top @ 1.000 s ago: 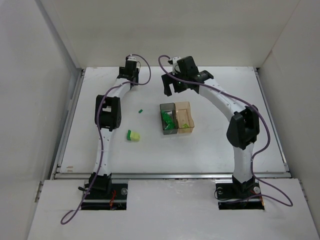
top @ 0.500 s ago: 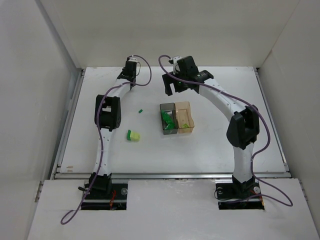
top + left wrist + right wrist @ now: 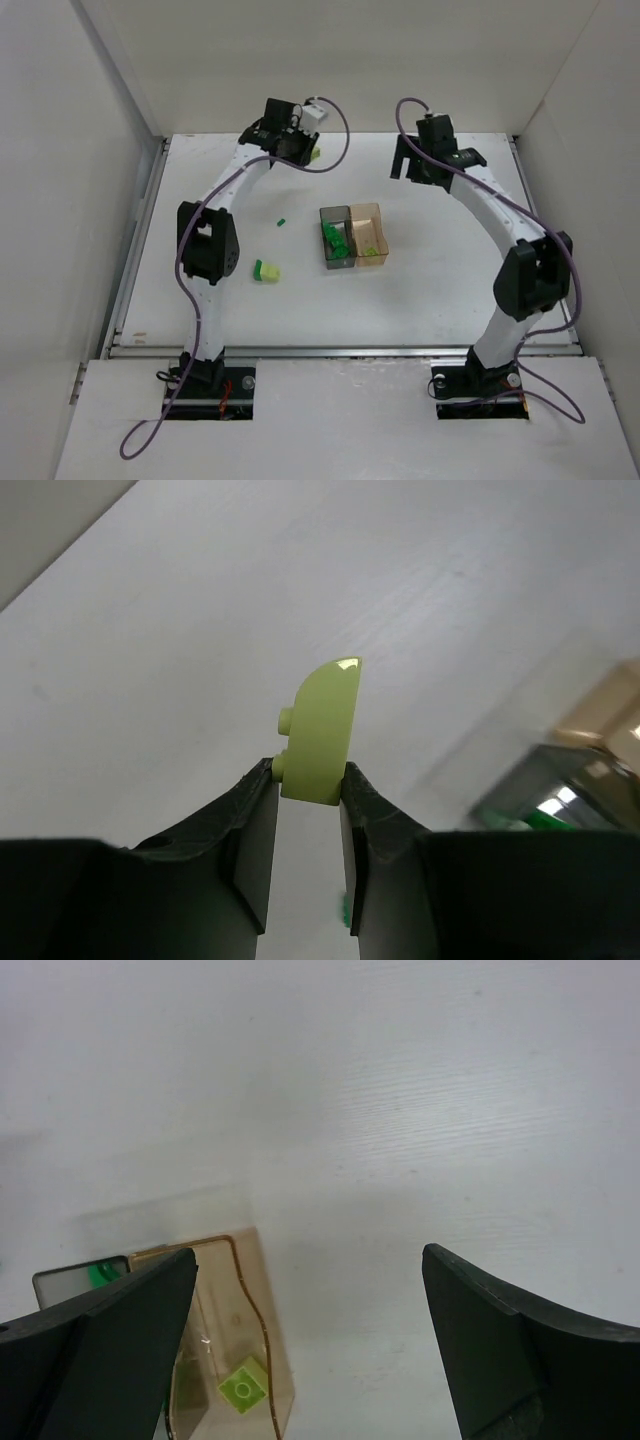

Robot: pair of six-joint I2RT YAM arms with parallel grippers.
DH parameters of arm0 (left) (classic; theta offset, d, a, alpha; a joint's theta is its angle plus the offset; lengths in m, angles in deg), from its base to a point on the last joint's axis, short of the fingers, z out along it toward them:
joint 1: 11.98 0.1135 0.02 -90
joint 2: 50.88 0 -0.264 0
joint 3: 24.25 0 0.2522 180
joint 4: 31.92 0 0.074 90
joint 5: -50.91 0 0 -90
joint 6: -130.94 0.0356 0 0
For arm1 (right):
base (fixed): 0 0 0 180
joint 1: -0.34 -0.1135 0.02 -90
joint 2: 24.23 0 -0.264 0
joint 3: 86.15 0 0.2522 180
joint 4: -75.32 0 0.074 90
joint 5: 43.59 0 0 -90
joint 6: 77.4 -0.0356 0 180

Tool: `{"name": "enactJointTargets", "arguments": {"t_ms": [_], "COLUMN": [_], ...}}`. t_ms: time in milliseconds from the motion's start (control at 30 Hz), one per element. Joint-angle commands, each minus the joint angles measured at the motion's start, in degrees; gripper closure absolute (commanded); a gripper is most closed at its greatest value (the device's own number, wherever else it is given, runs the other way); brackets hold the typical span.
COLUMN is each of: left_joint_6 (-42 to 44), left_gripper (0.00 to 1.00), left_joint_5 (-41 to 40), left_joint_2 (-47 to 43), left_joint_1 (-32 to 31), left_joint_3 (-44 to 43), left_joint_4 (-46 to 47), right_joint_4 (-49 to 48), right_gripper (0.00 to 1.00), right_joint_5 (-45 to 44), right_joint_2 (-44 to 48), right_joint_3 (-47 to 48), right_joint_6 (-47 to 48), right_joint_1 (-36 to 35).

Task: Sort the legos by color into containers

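The left end effector (image 3: 308,788) grasps a glossy, pale yellow-green lego (image 3: 322,725) over the far counter (image 3: 440,290). The lego is round-topped, its long axis pointing out from the fingertips, studs facing left. The right end effector (image 3: 308,1260) is released, jaws spread.

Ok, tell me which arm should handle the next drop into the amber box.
Left: the left gripper pinches a pale yellow-green brick; the right gripper is open and empty.

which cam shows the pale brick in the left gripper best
Left wrist: the pale yellow-green brick sits large at centre, pinched at its base by the left gripper. Top view shows only a pale speck; right wrist misses it.
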Motion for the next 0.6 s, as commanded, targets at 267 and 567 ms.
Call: {"name": "enactJointTargets", "arguments": {"t_ms": [267, 567], "left_joint_6": [13.9, 9.7], "left_gripper": [1.00, 1.00], "left_joint_5": [20.9, 9.4], "left_joint_2": [-6.9, -6.9], "left_joint_1": [-17.2, -20.8], "left_joint_3": [6.2, 15.3], "left_joint_4": [-13.0, -4.4], "right_joint_4": [-3.5, -4.1], "right_gripper": [0.01, 0.01], "right_joint_5": [-7.3, -7.3], "right_joint_2": [18.5, 25.4], "right_joint_3": [-14.7, -21.3], "right_joint_6": [-6.2, -6.7], "right_joint_1": [-0.4, -0.4]}}
